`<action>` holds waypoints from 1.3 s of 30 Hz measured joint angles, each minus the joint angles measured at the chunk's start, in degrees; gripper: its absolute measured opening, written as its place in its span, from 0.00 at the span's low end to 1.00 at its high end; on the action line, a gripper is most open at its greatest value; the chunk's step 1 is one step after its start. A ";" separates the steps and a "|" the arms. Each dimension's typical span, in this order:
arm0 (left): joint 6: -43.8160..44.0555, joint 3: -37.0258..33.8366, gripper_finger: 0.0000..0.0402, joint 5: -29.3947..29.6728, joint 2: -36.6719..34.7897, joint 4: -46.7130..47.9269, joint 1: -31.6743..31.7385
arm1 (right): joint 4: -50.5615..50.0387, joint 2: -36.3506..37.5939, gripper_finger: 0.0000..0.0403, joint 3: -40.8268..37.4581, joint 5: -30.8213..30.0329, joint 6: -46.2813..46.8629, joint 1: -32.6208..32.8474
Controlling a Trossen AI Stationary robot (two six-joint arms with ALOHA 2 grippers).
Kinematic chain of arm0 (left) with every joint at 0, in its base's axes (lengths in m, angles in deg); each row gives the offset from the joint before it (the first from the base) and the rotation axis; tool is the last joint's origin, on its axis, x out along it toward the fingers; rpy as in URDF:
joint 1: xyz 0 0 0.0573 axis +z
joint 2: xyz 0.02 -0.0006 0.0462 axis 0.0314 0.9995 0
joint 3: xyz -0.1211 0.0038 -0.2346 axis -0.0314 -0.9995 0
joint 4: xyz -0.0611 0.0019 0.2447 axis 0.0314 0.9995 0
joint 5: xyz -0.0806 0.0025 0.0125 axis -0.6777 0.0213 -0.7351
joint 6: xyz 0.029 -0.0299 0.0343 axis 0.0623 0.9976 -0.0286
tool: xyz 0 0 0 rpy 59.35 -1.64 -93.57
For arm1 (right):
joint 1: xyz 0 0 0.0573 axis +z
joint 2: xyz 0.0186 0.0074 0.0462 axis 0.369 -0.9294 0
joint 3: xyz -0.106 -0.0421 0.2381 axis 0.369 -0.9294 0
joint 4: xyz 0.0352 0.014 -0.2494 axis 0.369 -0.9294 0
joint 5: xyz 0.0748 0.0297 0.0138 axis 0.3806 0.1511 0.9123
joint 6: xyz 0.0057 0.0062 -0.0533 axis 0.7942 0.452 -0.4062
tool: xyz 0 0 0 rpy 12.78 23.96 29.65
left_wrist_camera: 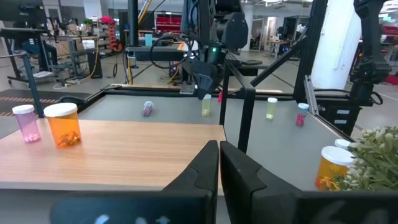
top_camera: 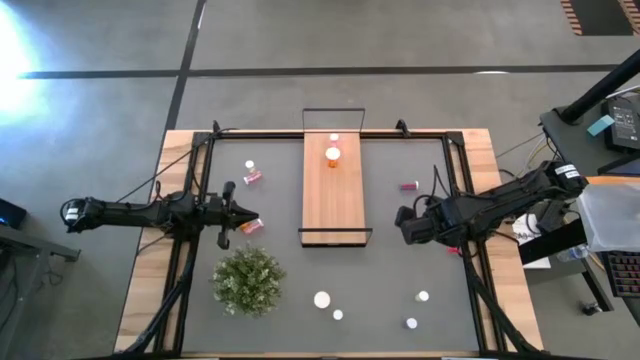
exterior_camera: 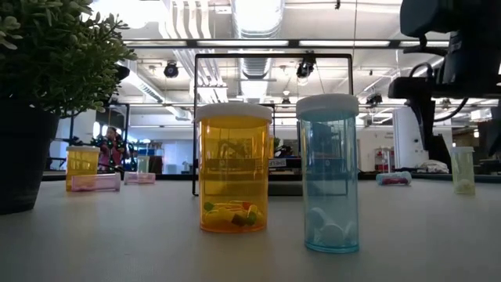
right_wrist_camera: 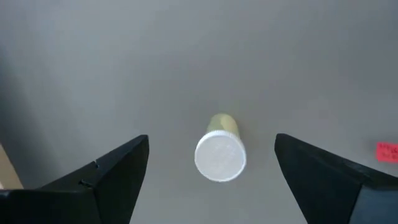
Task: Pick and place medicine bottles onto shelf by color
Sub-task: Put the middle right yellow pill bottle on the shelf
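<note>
Between the right gripper's [right_wrist_camera: 211,171] wide-open jaws, a yellow-green bottle [right_wrist_camera: 220,151] stands upright on the desk [right_wrist_camera: 186,62], touching neither jaw; nothing is held.

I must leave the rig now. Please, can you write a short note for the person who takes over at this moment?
Left gripper: shut, empty, beside the shelf, near the plant.
Right gripper: open, directly above a standing yellow-green bottle on the mat, not yet gripping.
Done: an orange bottle and a pink bottle stand at the shelf's far end.
Left: the other bottles are scattered on the mat, some lying on their sides.
</note>
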 joint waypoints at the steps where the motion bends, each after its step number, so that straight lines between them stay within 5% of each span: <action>1: 0.00 0.00 0.00 0.01 -0.01 -0.02 0.02 | 0.02 -0.02 0.82 -0.23 -0.01 -0.47 0.00; 39: 0.00 0.00 0.00 0.00 0.00 0.00 0.01 | 0.84 -8.63 0.81 1.99 -2.79 -17.75 -0.15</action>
